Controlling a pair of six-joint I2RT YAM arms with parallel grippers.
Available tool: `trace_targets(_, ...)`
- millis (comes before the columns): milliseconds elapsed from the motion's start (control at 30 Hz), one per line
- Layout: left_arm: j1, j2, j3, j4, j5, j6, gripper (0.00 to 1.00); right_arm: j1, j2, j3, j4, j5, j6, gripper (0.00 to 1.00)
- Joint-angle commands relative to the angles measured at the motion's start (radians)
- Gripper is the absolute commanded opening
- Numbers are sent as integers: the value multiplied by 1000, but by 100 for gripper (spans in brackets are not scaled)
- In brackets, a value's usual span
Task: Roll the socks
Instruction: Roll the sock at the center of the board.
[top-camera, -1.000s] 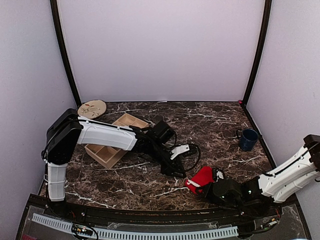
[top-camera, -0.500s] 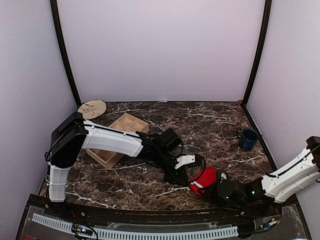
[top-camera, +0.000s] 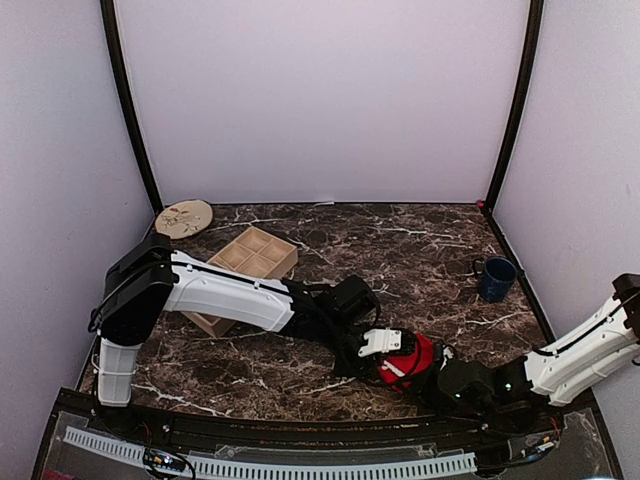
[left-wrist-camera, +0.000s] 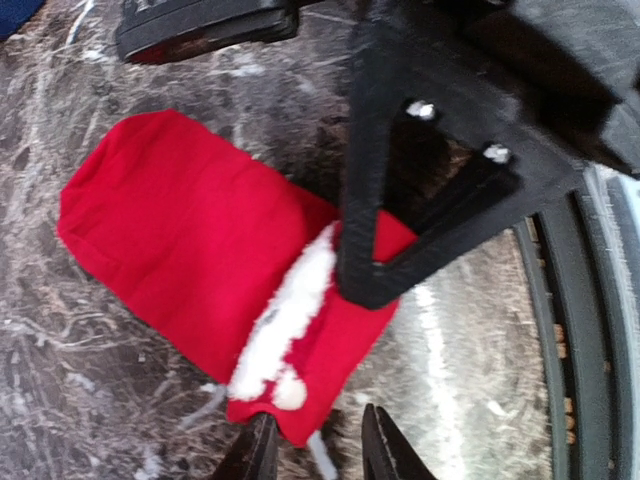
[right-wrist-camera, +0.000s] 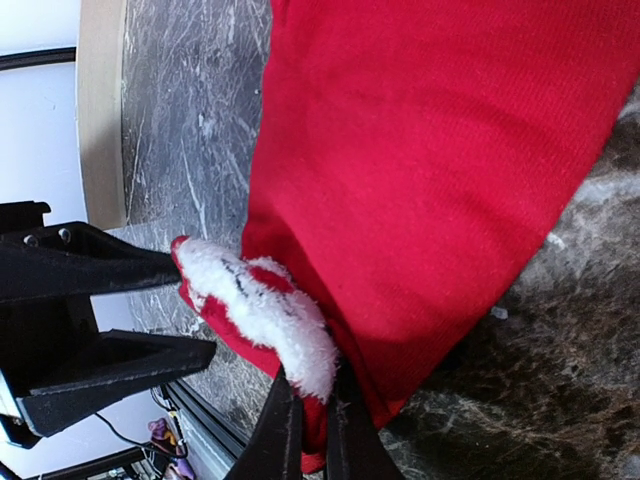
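**Item:** red sock (left-wrist-camera: 180, 240), soft fabric, with a fluffy white patch (left-wrist-camera: 290, 310) at one end.

**Location:** near edge of the marble counter (top-camera: 420, 240), right of centre, between the two hands. Most of it lies flat on the stone. The patch end points at the counter's near edge.

**Right hand** (right-wrist-camera: 312, 385): fingers pressed together with no gap, pinching the sock's edge just beside the white patch. The arm reaches in low from the right.

**Left hand** (left-wrist-camera: 318, 430): fingers partly apart with a clear gap. The corner of the sock's patch end lies at that gap. In the right wrist view one fingertip (right-wrist-camera: 165, 262) touches the white fluff and the other stands off the cloth. It does not grip the sock. The arm stretches across the counter from the left.

**Other contents:**
- Wooden tray (top-camera: 245, 262) with compartments, back left, partly under the left arm.
- Round wooden disc (top-camera: 184, 217), left back corner.
- Blue mug (top-camera: 495, 277), right side, well apart from the sock.
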Motion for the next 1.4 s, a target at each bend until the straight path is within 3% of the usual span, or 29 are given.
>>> trace_targets(0, -13, -4, -15, 66, -147, 24, 33, -6, -28, -25, -13, -14, 10, 0)
trace_targets(567, -91, -69, -74, 124, -190, 129, 33, -6, -89, -68, -23, -21, 25, 0)
trace_targets(1000, -143, -66, -107, 221, -366, 232, 34, -7, -93, -58, -27, -50, -3, 0)
trace_targets(1367, -145, -14, -78, 150, -303, 236, 23, -7, -140, -61, -73, -66, -17, 0)
